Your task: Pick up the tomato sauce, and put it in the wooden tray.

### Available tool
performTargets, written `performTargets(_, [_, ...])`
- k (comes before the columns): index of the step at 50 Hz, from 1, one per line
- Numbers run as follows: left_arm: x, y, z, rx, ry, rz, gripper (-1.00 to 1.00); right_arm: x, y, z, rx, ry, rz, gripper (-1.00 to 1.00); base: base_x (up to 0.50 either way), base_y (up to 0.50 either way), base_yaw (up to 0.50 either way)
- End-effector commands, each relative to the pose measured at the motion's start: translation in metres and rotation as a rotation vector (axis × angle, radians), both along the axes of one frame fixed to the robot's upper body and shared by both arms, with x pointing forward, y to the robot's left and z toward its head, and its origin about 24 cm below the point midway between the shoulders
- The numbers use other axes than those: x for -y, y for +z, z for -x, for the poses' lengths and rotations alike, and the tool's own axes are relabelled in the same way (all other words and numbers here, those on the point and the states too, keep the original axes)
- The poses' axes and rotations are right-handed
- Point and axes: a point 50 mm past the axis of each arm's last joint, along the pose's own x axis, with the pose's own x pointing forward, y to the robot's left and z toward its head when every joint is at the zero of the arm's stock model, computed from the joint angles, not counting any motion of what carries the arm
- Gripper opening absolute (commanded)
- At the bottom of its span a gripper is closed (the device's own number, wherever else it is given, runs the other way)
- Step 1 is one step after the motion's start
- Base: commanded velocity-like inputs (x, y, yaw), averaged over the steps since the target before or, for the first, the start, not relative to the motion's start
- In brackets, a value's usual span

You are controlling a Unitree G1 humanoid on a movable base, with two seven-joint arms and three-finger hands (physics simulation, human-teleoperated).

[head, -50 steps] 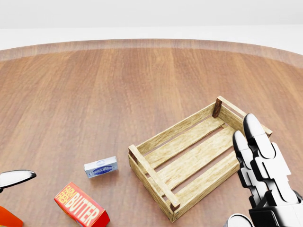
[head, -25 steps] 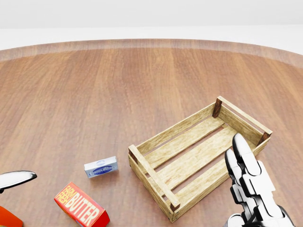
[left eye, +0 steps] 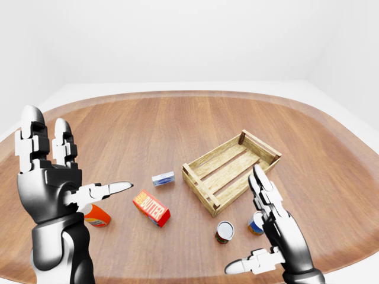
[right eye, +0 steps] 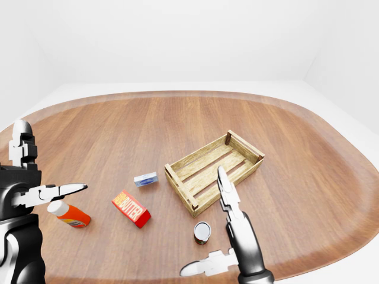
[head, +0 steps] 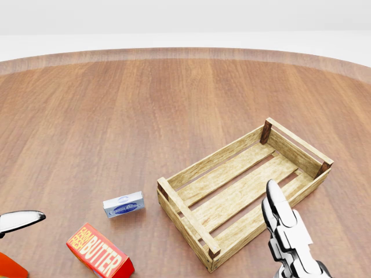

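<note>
A butter box (left eye: 151, 207), a small blue packet (left eye: 163, 178) (lying apart) and a can (right eye: 202, 232) rest on the wooden table (left eye: 148, 130).

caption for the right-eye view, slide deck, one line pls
Both hands open, left hand and right hand, over table with empty wooden tray, can, butter box, orange bottle.

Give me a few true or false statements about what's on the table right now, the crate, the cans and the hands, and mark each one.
1. The wooden tray holds nothing. True.
2. A can stands inside the tray. False: it stands on the table, outside the tray, below it in the right-eye view.
3. The right hand has its fingers closed round a can. False: the fingers are spread open and hold nothing.
4. The butter box lies on the table to the left of the tray in the left-eye view. True.
5. The left hand is open. True.
6. The small blue-and-white packet lies on top of the butter box. False: it lies apart from it, on the table.
</note>
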Motion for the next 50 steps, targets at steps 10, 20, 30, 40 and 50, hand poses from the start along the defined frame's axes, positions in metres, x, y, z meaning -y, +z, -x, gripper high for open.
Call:
performTargets(10, [0.0,0.0,0.0,0.001,-0.001,-0.001,1.0,-0.005,-0.017,0.001,-0.069,0.005,0.011,1.0,0.0,0.0,0.0])
performTargets(20, [0.002,-0.001,-0.001,-0.008,-0.009,-0.004,1.0,-0.005,-0.026,0.0,-0.102,-0.003,0.017,1.0,0.0,0.0,0.0])
performTargets(30, [0.001,-0.001,-0.001,-0.006,-0.006,-0.004,1.0,-0.005,-0.033,-0.001,-0.127,-0.016,0.038,1.0,0.0,0.0,0.0])
performTargets(40, [0.001,-0.001,-0.001,-0.007,-0.006,-0.004,1.0,-0.004,-0.04,-0.002,-0.153,-0.02,0.046,1.0,0.0,0.0,0.0])
performTargets(50, [0.001,0.0,-0.001,-0.003,-0.005,-0.004,1.0,-0.002,-0.048,-0.004,-0.178,-0.026,0.049,1.0,0.0,0.0,0.0])
